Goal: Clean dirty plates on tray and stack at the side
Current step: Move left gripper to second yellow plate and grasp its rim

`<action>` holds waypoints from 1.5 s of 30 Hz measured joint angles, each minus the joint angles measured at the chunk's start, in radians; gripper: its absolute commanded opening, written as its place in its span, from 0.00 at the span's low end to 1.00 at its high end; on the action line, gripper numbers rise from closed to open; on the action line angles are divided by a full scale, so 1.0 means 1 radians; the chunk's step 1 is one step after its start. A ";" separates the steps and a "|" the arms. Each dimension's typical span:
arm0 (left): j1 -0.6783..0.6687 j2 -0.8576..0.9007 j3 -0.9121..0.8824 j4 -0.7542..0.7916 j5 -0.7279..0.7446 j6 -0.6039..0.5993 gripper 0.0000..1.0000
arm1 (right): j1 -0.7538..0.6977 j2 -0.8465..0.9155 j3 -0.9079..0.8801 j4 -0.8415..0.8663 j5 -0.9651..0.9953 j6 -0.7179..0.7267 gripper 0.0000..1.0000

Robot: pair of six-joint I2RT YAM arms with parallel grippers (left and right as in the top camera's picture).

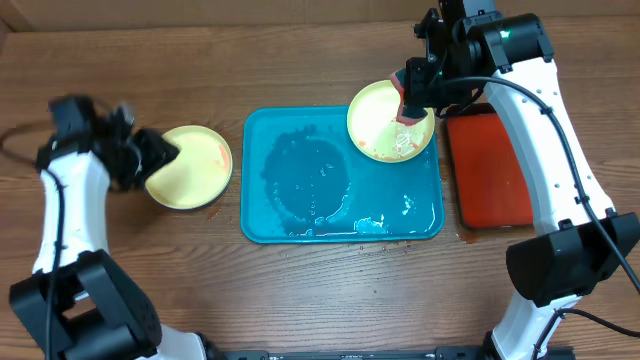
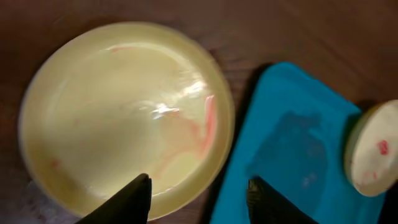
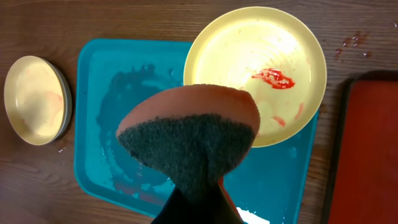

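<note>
Right wrist: right claw [image 3: 194, 200] clamps sponge [image 3: 186, 127] — left claw [image 2: 199, 190] parted, seemingly empty.

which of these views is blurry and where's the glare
Left wrist view: soft all over, with a white glare patch on the left plate. Right wrist view: sharp on the red-smeared plate, while the sponge looms large close to the lens. Overhead view: crisp, with a wet sheen along the near edge of the tray.
</note>
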 measured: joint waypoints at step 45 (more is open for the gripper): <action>-0.786 0.607 0.382 0.329 -0.189 -0.410 0.30 | 0.000 0.000 0.000 -0.027 0.017 0.003 0.04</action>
